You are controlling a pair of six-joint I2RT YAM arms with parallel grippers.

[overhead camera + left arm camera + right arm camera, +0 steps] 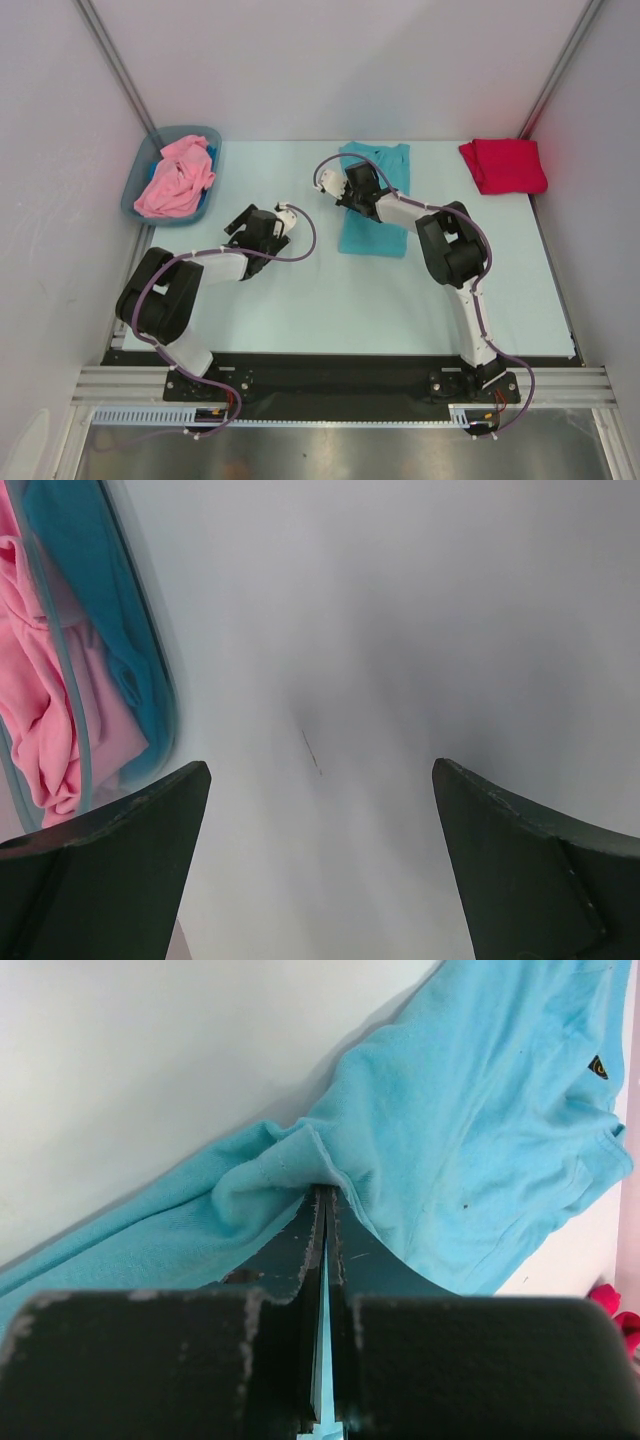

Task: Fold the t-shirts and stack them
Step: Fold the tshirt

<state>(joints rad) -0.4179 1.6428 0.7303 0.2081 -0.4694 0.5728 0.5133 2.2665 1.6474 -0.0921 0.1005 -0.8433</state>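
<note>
Your right gripper (pixel 325 1192) is clamped on an edge of the teal t-shirt (pixel 470 1130), seemingly mid-fold; next, carry it across evenly. Your left gripper (pixel 320 768) hangs wide open above the desk (pixel 400 630).

We take this for a robotics lab cell: plain white panels (pixel 330 60) on aluminium posts (pixel 120 65) wall in a pale desk (pixel 350 300). A cabled left arm (pixel 165 295) and right arm (pixel 450 250) are bolted along a metal rail (pixel 120 385).
</note>
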